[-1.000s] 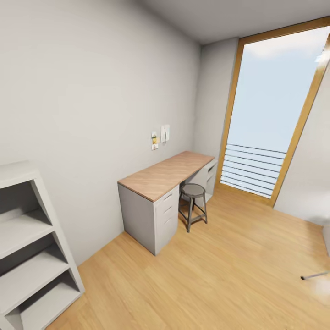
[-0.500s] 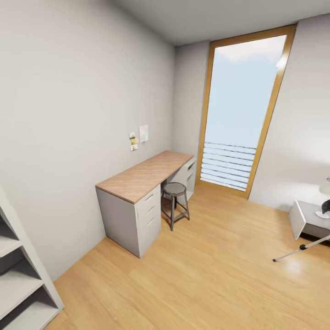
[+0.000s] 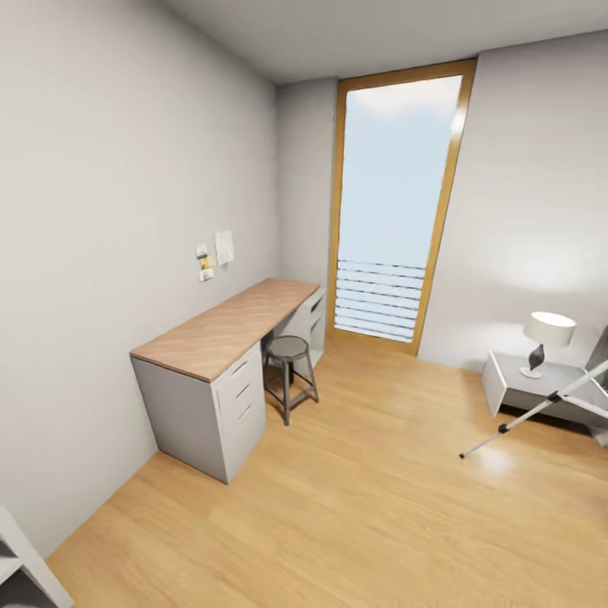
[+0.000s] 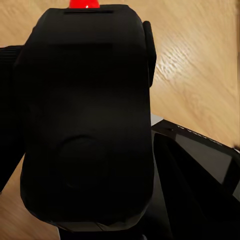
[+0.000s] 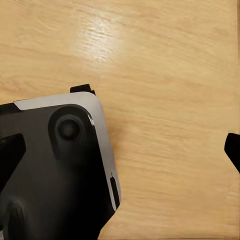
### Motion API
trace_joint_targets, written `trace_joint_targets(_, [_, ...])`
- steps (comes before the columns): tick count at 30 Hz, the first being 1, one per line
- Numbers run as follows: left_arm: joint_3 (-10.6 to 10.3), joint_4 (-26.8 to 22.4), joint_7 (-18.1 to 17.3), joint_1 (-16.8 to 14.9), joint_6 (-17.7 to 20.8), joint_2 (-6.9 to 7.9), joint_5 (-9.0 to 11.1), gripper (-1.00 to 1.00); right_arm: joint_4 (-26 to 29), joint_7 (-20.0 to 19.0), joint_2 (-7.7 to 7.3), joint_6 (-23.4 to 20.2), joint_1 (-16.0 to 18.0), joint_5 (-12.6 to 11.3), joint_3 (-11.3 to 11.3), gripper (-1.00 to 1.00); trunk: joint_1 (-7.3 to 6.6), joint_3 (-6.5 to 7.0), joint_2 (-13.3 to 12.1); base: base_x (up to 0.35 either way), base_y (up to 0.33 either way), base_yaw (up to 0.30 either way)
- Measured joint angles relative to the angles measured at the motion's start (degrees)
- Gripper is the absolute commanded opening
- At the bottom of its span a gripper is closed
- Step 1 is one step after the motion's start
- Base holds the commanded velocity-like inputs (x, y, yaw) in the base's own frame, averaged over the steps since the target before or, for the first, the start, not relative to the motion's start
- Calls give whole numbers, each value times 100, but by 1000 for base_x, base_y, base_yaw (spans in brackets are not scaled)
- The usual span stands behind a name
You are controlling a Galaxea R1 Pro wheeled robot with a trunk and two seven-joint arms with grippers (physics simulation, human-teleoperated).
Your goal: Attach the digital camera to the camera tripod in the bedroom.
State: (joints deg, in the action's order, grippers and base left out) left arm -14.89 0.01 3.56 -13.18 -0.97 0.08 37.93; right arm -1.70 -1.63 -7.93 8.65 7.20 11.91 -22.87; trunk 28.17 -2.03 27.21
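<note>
The digital camera [image 4: 90,75], a chunky black body with a red button [image 4: 83,3] on its top edge, sits right in front of the left wrist view. My left gripper [image 4: 82,135] is shut on it, with its dark fingers showing along the sides. In the head view, thin silver-white legs of the camera tripod [image 3: 540,406] slant in from the right edge over the wood floor; its head is out of view. My right gripper [image 5: 122,160] is open above the floor with nothing between its fingers.
A wood-topped grey desk [image 3: 228,325] with drawers stands along the left wall, a round stool [image 3: 288,348] beside it. A tall wood-framed window [image 3: 393,211] is ahead. A grey nightstand [image 3: 523,380] with a lamp [image 3: 547,331] stands behind the tripod. Shelf corner [image 3: 17,566] at lower left.
The head view has swung to the right: desk, stool and window slid left and the shelf nearly left the picture. The nightstand, lamp and more of the tripod legs came into view.
</note>
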Motion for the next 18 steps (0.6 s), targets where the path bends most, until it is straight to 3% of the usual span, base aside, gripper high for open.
trace_joint_targets(18, [-5,0,0,-1,0,1,-2,-100,-1,-1,5,0,0,2,6,100,0,0,0,0,0,-300])
